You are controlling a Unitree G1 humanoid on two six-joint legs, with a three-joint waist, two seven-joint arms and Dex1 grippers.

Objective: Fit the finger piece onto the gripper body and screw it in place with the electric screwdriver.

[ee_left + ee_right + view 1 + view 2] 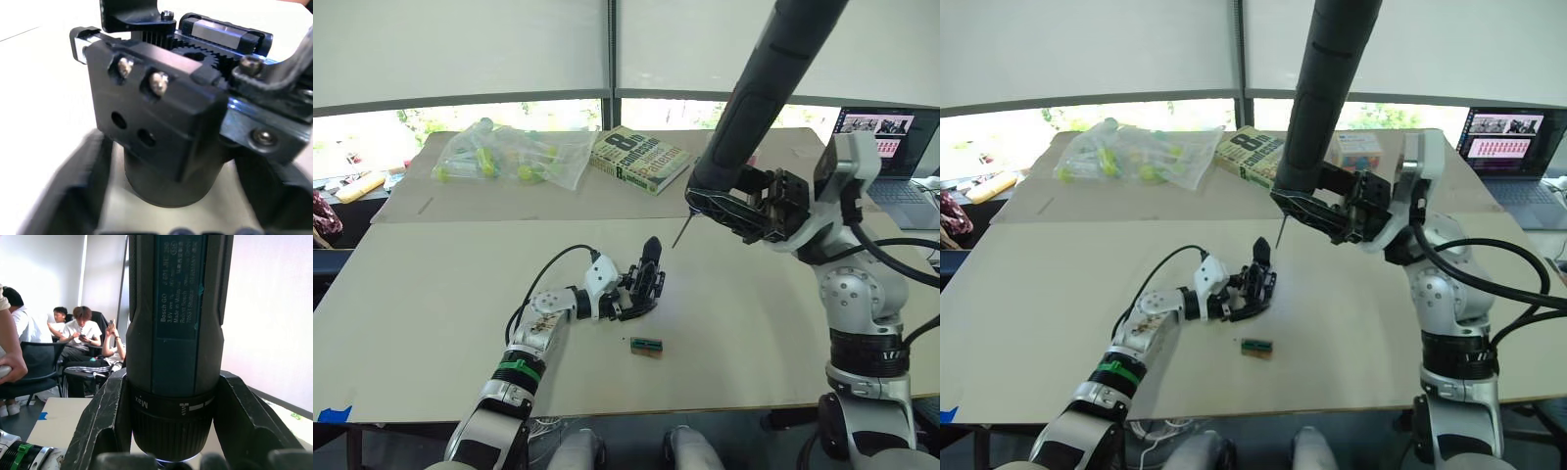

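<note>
The gripper body (648, 282) stands on the table's middle, and my left gripper (628, 296) is opening around its round base (168, 183). A pointed black finger (652, 255) rises upright from it; I cannot tell whether this is the finger piece. The left wrist view shows two screws (157, 82) on the body's block, with two empty holes below them. My right gripper (751, 206) is shut on the electric screwdriver (773, 78), which is held tilted above the table. Its thin bit (679, 232) points down, just right of and above the upright finger.
A small green-and-black block (646, 345) lies on the table in front of the gripper body. At the back are a book (641, 157) and a plastic bag of tubes (509, 155). A laptop (893, 147) stands at the far right. Seated people (80, 333) show in the right wrist view.
</note>
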